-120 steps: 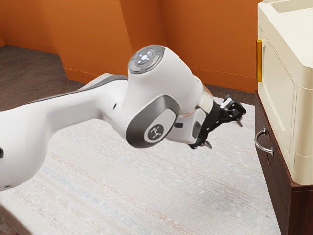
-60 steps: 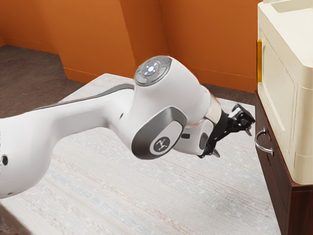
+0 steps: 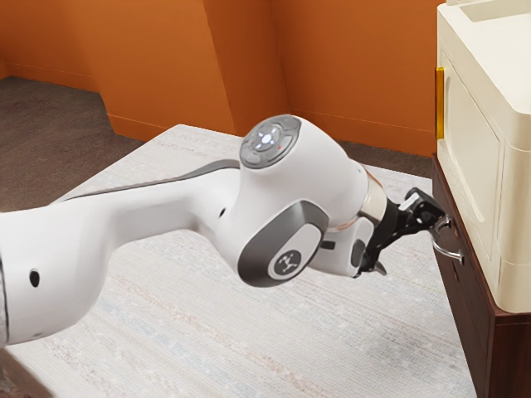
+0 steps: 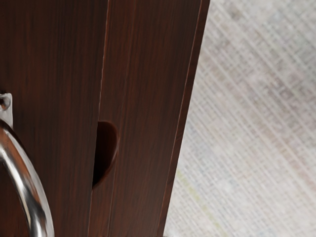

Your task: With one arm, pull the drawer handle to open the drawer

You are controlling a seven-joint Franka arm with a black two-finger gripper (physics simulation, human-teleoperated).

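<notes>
Brown cabinet (image 3: 510, 356): standing beneath the cream unit (image 3: 473, 157); avoid bumping its front on approach.
Drawer front (image 4: 59, 59): apparently flush; plan a straight outward pull.
Gripper (image 3: 409, 247): spread apart, nothing clamped; shift sideways to centre on the grip before squeezing.
Metal handle (image 3: 449, 254): curved out from the drawer front, just beside one finger; take mid-curve, squeeze firmly, draw back slowly.

Reaches from the exterior view's left toward its right with a smooth white jointed arm (image 3: 166, 206), bends at a bulky, grey-trimmed wrist (image 3: 332, 178), and tilts a black two-finger metal gripper (image 3: 412, 247) slightly downward, fingers (image 3: 380, 267) spread wide.
</notes>
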